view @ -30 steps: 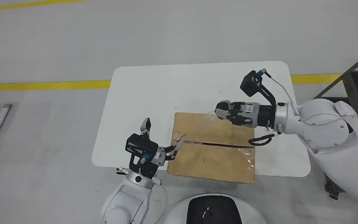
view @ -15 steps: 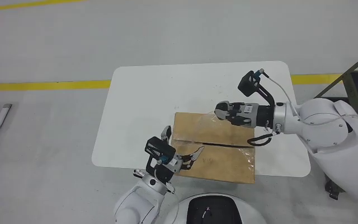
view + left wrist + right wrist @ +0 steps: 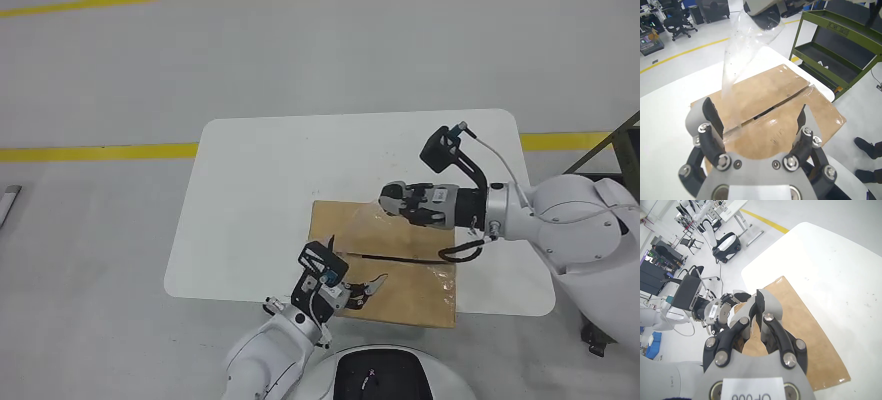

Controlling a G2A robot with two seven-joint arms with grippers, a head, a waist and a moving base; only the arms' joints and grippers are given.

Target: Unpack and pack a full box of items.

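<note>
A closed cardboard box (image 3: 410, 295) is seen lying on the white desk (image 3: 250, 190), set toward the edge nearest the robot and toward the right arm's side. Its two top flaps are folded flat, and a dark seam (image 3: 776, 105) is left between them, slightly parted near the middle.

The right end effector (image 3: 388, 197) is held above the far edge of the box. Its fingers (image 3: 758, 298) are pressed narrowly together and are closed on one end of a clear tape strip (image 3: 738, 62). The strip is stretched down at a slant from the right end effector (image 3: 762, 17) to the seam, where its lower end is still stuck to the cardboard. Glossy tape is also seen along the flaps on the side toward the right arm.

The left end effector (image 3: 366, 291) is held over the near part of the box, on the left arm's side, just beside the seam. Its fingers (image 3: 712, 115) are spread wide, nothing is gripped between them, and the taped end of the seam is framed between them. Whether the cardboard is touched cannot be told.

A green metal cart (image 3: 838, 56) is seen on the floor beyond the desk.
</note>
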